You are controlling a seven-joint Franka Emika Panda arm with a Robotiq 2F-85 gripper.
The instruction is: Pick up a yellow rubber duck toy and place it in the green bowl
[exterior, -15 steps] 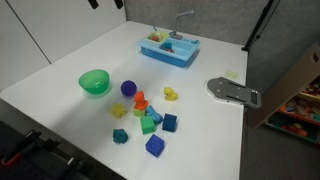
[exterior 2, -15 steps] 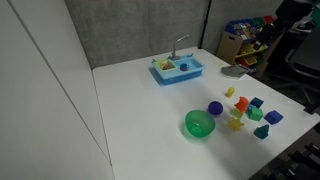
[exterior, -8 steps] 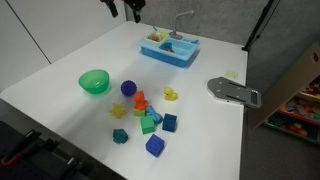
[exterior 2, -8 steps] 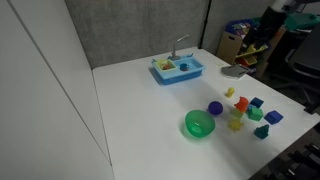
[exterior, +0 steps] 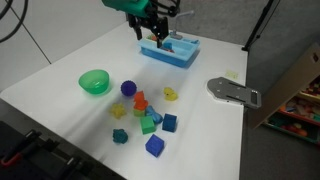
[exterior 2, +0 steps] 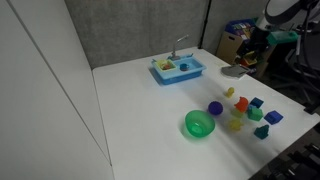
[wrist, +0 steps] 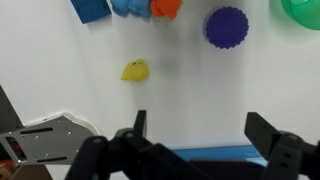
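Observation:
The yellow rubber duck toy sits on the white table to the right of the toy cluster; it also shows in the wrist view and in an exterior view. The green bowl stands empty at the left of the cluster, seen too in an exterior view and at the wrist view's top right corner. My gripper hangs open and empty high above the table, well apart from the duck. In the wrist view my gripper has its jaws wide apart with nothing between them.
A blue rectangular tray with a small tap stands at the back. A purple spiky ball and several coloured blocks lie between bowl and duck. A grey metal plate lies at the table's right edge.
My arm has come into an exterior view from the top and moved right and down, so the gripper now hangs over the table in front of the blue tray. The toys and bowl have not moved.

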